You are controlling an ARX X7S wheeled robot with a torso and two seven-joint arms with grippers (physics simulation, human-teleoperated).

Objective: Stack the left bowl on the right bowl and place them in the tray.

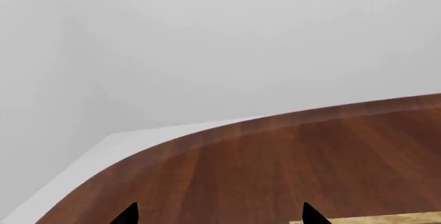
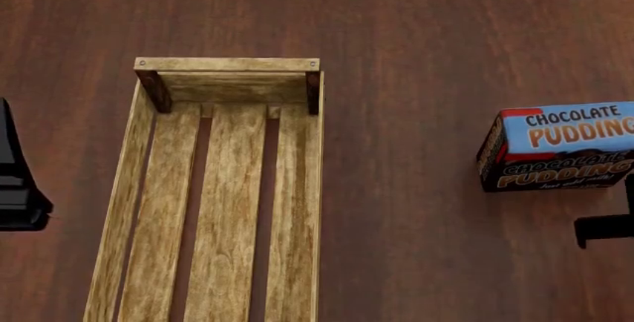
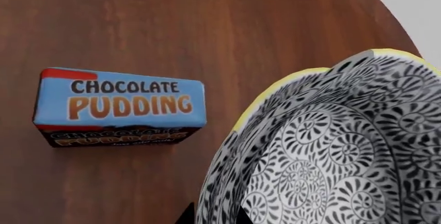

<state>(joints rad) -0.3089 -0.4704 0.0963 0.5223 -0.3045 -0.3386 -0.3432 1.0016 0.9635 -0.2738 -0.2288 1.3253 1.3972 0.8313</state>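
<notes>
A bowl (image 3: 331, 146) with black-and-white swirls and a yellow rim fills the near side of the right wrist view. My right gripper (image 3: 214, 217) is shut on its wall, one dark fingertip outside and one inside. The wall looks doubled there, as if two bowls are nested, but I cannot tell. No bowl shows in the head view. The tray (image 2: 148, 159), a long light-wood crate with a slatted bottom, lies empty at centre-left. My left gripper (image 1: 220, 214) is open with only bare table between its tips, and a corner of the tray (image 1: 386, 218) lies beside it.
A blue-and-black chocolate pudding box (image 2: 560, 148) stands right of the tray, close to the held bowl (image 3: 121, 105). Dark arm parts show at the left edge (image 2: 15, 188) and right edge (image 2: 606, 227). The curved edge of the brown table (image 1: 206, 136) lies beyond the left gripper.
</notes>
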